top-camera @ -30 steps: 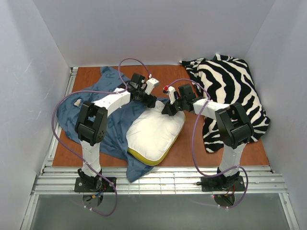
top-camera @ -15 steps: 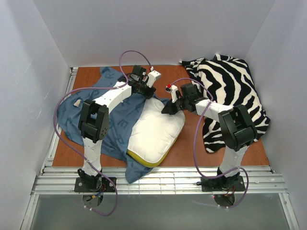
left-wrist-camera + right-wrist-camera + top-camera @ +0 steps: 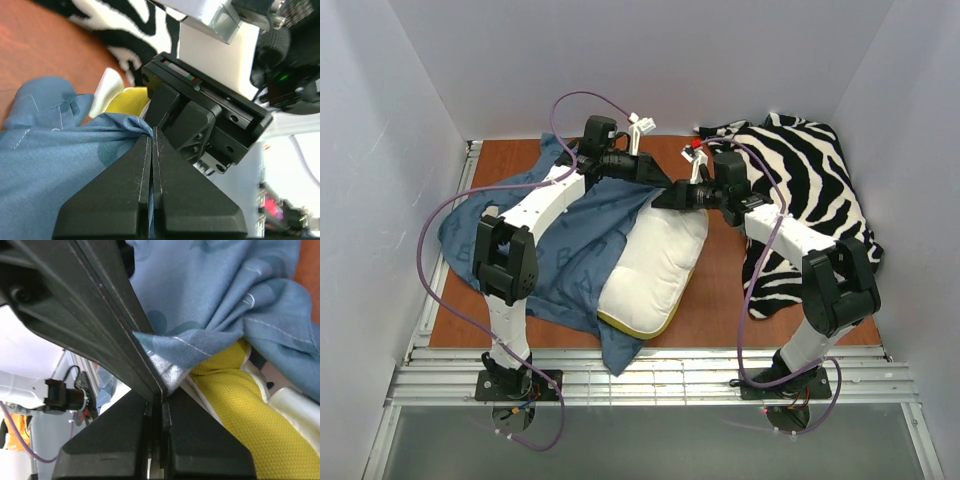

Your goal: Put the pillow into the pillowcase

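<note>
Top external view: a wooden table (image 3: 720, 290) with pale walls on three sides. Two robot arms reach from the near edge toward the far middle, where their tips come close together.

A plump white quilted pillow (image 3: 655, 262) lies near the centre of the table, its long side running front to back. A yellow edge shows along its near end. A blue printed pillowcase (image 3: 560, 240) is spread out to the left of the pillow, and part of it is tucked beneath the pillow. One fold of the pillowcase is drawn up to the pillow's far end. Most of the pillow's top lies uncovered. A zebra-striped cloth (image 3: 805, 190) is heaped at the far right, and the right arm crosses above its left side.

The left gripper (image 3: 655, 172) sits at the pillow's far end. The right gripper (image 3: 667, 198) is just beside it, a little nearer.

Left wrist view: the two black fingers are pressed together, with a gathered bunch of blue fabric pinched between their tips. The pillow's yellow edge peeks out just behind the fabric. The right gripper's black body is close beyond the tips.

Right wrist view: the fingers are closed flat against each other, with a hemmed corner of the blue fabric caught at their tips. The yellow mesh edge of the pillow lies directly under that fabric and touches it.
</note>
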Controlling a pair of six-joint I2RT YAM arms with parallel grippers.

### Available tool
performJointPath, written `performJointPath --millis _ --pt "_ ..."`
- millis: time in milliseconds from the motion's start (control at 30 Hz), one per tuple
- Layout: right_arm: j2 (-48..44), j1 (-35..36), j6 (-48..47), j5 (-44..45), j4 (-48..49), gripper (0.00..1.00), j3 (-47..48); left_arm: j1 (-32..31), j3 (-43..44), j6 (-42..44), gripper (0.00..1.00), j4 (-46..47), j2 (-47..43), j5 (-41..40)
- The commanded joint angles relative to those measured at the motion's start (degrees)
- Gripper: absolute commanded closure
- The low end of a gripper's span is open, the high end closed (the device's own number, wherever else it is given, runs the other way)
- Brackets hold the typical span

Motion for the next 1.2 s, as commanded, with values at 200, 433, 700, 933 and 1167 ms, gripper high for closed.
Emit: performJointPath --millis 200,433,700,933,1167 --pt "1.7 0.4 4.5 2.4 10.3 0.99 -1.7 -3.7 -11.8 -12.3 1.00 7.6 -10.4 15.6" --pt "-2.1 -0.6 -11.9 0.0 -6.6 0.34 -3.2 1.4 -11.5 18.6 1.00 -15.8 -5.7 -3.8" --pt "-0.1 -7.4 -32.5 9.9 -26.5 0.25 4.5 1.8 -9.2 33.3 0.58 -16.9 -5.3 -19.0" --pt "12.1 -7.9 -41.9 14.4 -30.2 0.09 12.4 -3.5 -17.7 40.8 0.05 -16.9 -21.6 -26.7" --pt "19.3 -7.9 -41.3 7.3 -32.7 0.09 16.0 -18.6 -37.4 42.3 0.02 -8.1 -35.7 -42.1"
